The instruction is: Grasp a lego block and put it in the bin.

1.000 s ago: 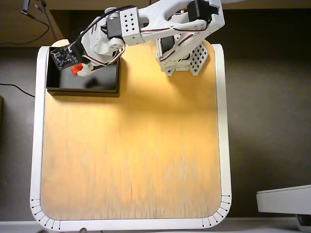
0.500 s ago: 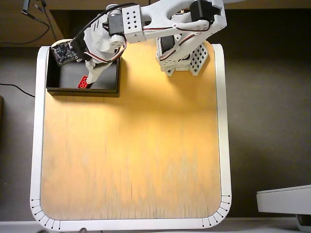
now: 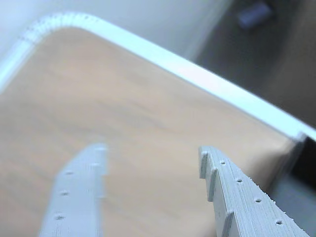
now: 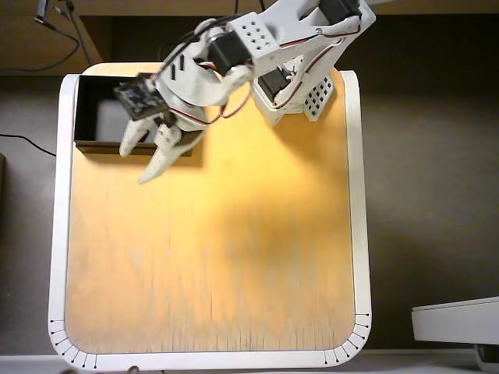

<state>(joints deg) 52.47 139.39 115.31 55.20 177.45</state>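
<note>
Wooden tabletop [image 4: 210,257] bare, white-rimmed; fingers [image 4: 136,161] spread, empty, over near wall of black bin [image 4: 90,109].

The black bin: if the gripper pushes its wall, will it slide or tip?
Probably slide: the bin looks shallow and wide, so tipping seems unlikely. Its walls look thin, so it may be light and flex slightly. The smooth table likely gives little grip.

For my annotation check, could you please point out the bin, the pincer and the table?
bin [image 4: 97,93]: overhead view, dark floor.
pincer [image 4: 139,160]: overhead view, between its open fingertips.
table [image 4: 226,249]: overhead view, bare wooden top.
</note>
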